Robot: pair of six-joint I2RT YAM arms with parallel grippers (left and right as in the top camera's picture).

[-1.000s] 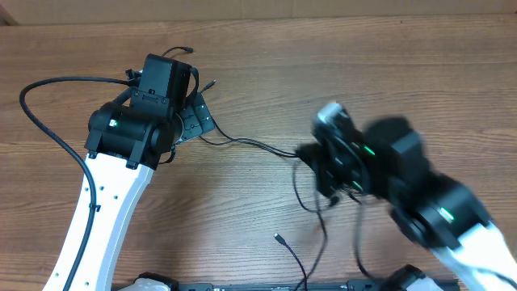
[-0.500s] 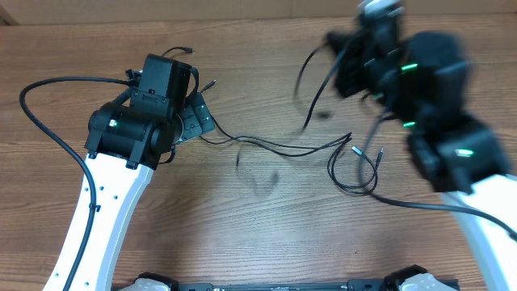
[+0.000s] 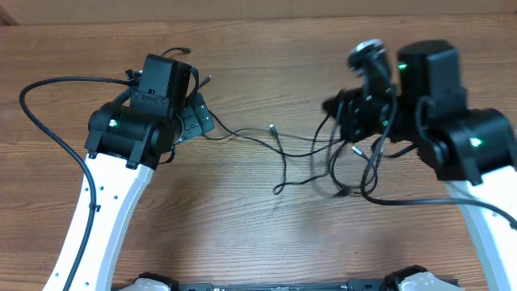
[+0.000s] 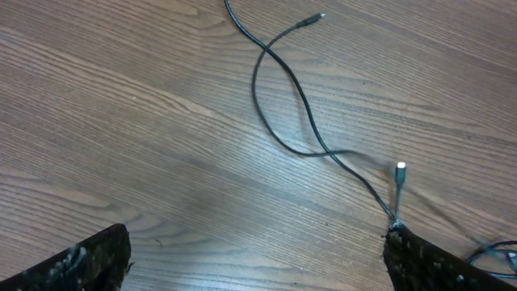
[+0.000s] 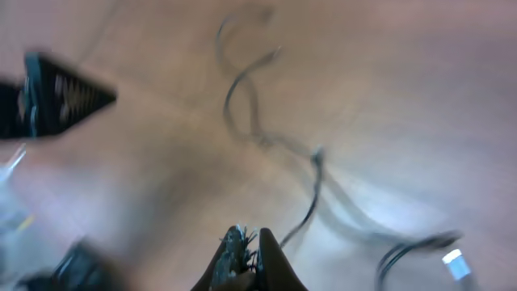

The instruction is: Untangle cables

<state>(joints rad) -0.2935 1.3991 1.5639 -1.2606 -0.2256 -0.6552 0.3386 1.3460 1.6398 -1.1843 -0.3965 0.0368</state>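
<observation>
The thin black cables (image 4: 323, 153) with small plug ends lie across the brown wood-grain table (image 3: 266, 48), from its centre out toward 3 o'clock, where several strands bunch into crossing loops. The left gripper (image 4: 257, 242), at 10 o'clock in the overhead view, has its fingers spread wide with nothing between them. One strand, next to a silver-tipped plug (image 4: 401, 170), lies on the table well below one finger. The right gripper (image 5: 246, 242), at 2 o'clock, is pinched together, apparently on the cables, though its wrist view is too blurred to confirm this.

A hard pull from the right could cinch the loops at 3 o'clock into a tighter knot. The strand below the left finger could snag and drag if the gripper came down on it. So thin a cord may also slide out of the pinch.
</observation>
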